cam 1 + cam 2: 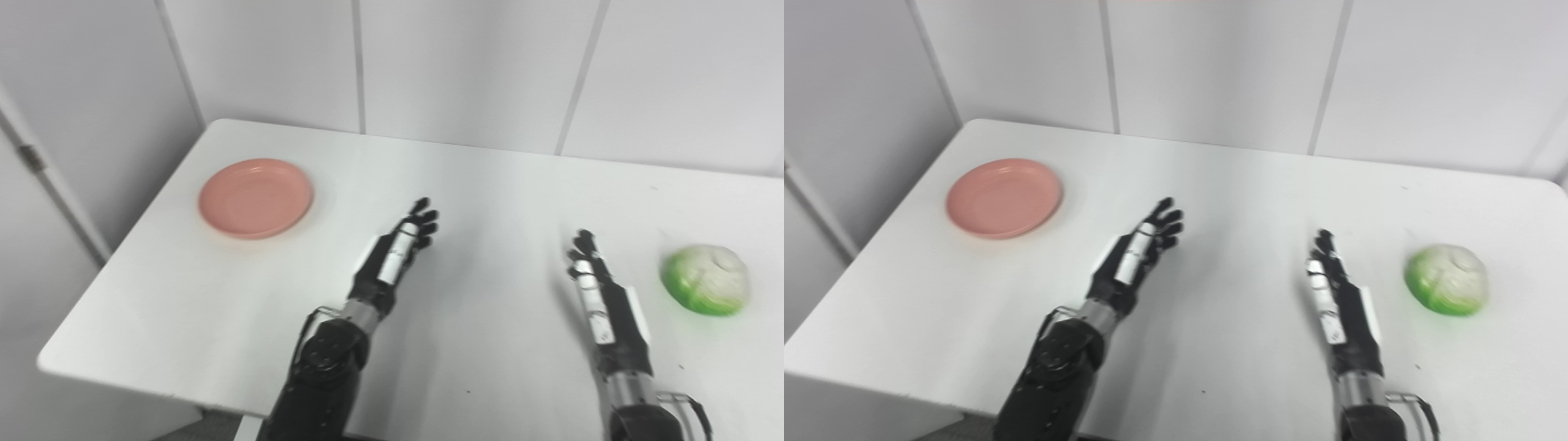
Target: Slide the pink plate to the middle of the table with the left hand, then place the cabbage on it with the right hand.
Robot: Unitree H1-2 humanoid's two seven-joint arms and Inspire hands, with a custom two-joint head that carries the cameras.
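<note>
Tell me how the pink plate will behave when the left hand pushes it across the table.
The pink plate looks rigid and shallow, lying flat, so it should slide rather than tip. The white table looks smooth, so it may glide easily and overshoot. Pushed off-centre by the left hand, a round plate would probably spin.

A white desk [1249,184] stands against a white panelled wall [1213,67]. The pink plate [1004,197] lies empty near the desk's far left corner. The cabbage [1446,279], green with a pale top, rests on the desk at the right. The left robot hand [1142,248] is over the desk centre, fingers extended and apart, holding nothing, well apart from the plate. The right robot hand [1332,278] is extended edge-on, near the cabbage without touching it; it appears empty, though its fingers are hard to resolve.
</note>
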